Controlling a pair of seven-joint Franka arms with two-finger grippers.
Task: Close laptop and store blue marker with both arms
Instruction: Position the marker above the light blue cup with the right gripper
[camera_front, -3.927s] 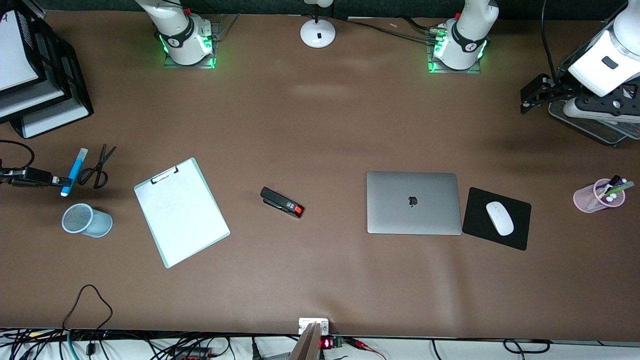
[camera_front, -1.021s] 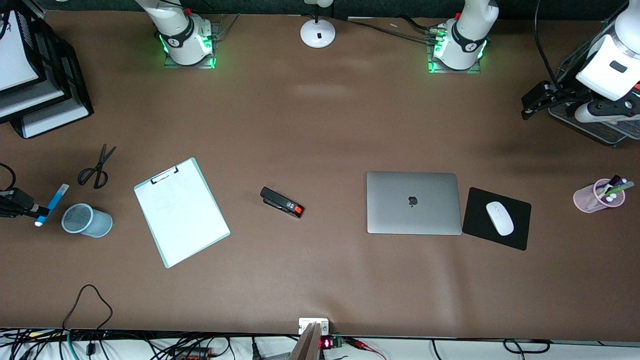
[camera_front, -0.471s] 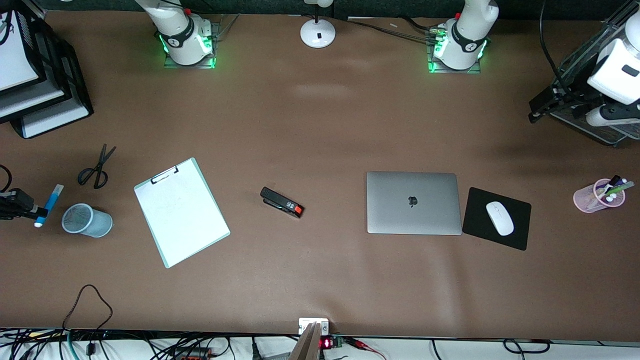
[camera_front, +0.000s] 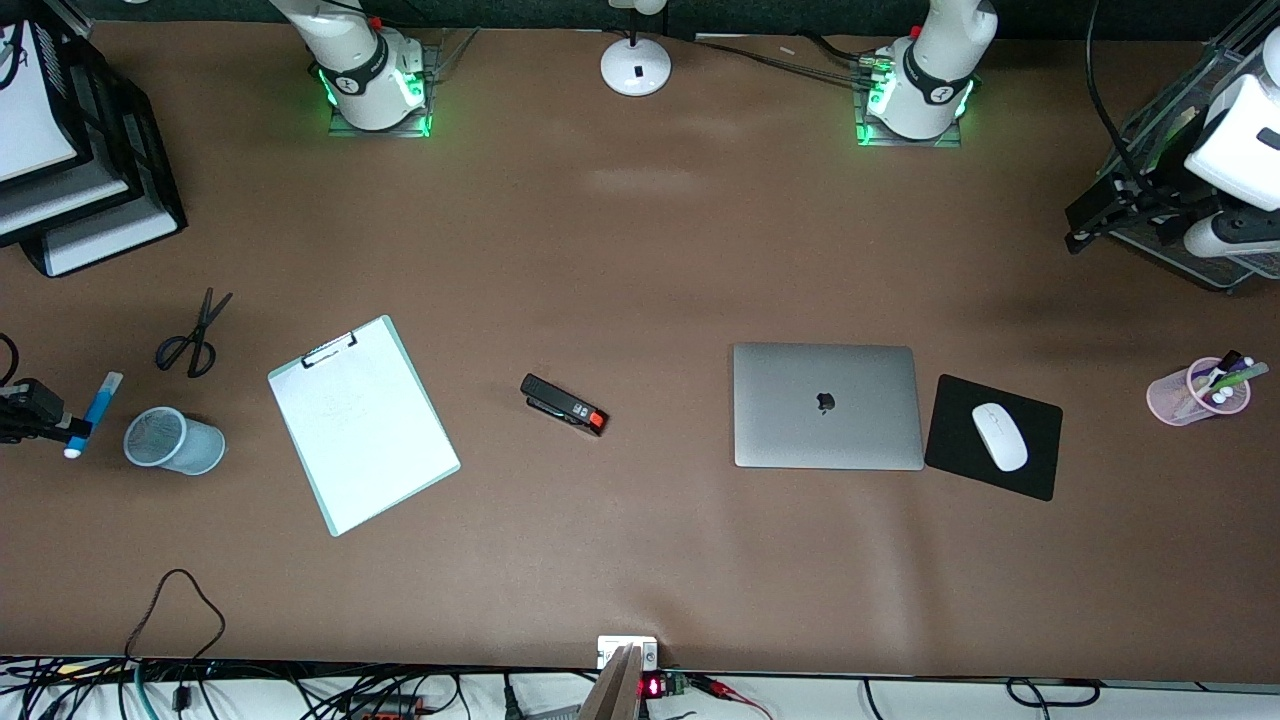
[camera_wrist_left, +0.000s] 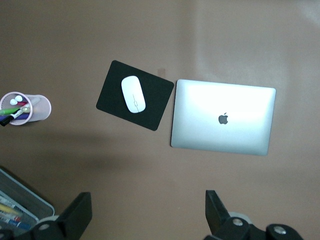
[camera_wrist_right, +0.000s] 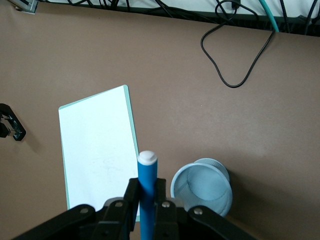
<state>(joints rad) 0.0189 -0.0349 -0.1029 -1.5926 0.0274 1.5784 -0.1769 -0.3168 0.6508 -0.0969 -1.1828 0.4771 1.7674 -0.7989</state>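
Observation:
The silver-grey laptop (camera_front: 825, 405) (camera_wrist_left: 222, 117) lies shut on the table, its dark apple logo facing up. Over the right arm's end of the table, my right gripper (camera_front: 62, 428) (camera_wrist_right: 146, 192) is shut on the blue marker (camera_front: 92, 410) (camera_wrist_right: 147, 175). The marker's pale end points away from the wrist, beside the blue mesh cup (camera_front: 172, 440) (camera_wrist_right: 202, 185). High over the left arm's end, beside a grey tray, my left gripper (camera_front: 1085, 225) (camera_wrist_left: 147, 215) hangs open with nothing between its fingers (camera_wrist_left: 80, 212).
A black mouse pad (camera_front: 1030, 470) (camera_wrist_left: 150, 107) with a white mouse (camera_front: 1000, 436) lies beside the laptop. A pink pen cup (camera_front: 1195, 392) (camera_wrist_left: 30, 107), a clipboard (camera_front: 362, 425) (camera_wrist_right: 97, 150), a stapler (camera_front: 563, 404), scissors (camera_front: 192, 335) and stacked black trays (camera_front: 70, 190) also stand here.
The right gripper lifted the marker from beside the scissors and carried it next to the mesh cup. It now holds still. The left arm keeps withdrawing toward its end of the table.

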